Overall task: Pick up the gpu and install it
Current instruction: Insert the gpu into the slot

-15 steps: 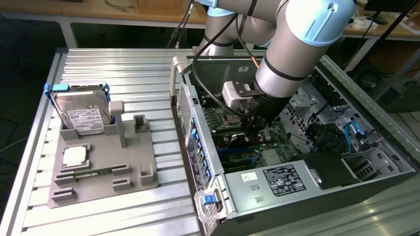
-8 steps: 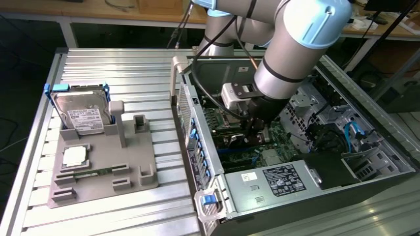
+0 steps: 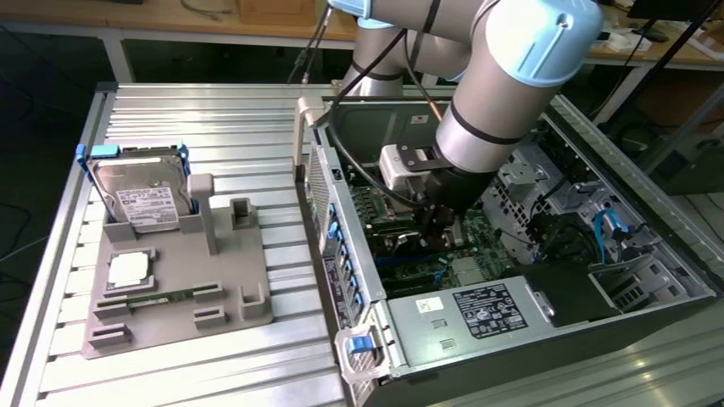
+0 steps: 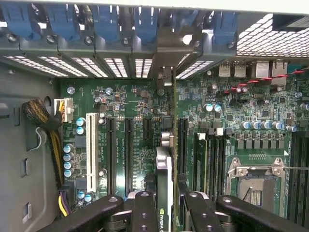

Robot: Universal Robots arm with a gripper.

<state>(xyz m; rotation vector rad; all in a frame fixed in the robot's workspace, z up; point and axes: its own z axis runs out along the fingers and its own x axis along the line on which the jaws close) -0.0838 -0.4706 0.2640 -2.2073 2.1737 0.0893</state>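
**Tool (image 4: 169, 199) deep in the open computer case (image 3: 368, 127), clamped on the gpu (image 4: 164, 174).**

On the wrist view I've got both black fingers (image 4: 145, 212) drawn in narrow on the thin card. It stands on edge over the green motherboard (image 4: 120, 104), among the black slots (image 4: 128, 154), with the white slot (image 4: 91, 150) on one side and the processor socket (image 4: 256, 179) on the other. Seated or not, I can't tell. There's a green logo on the card's edge, unreadable. At the exterior view's left, the hard drive (image 3: 142, 199) stands in a grey fixture (image 3: 181, 288) on the bench (image 3: 226, 110). The print on its white label and on the black power-supply label (image 3: 489, 309) is too small to read.
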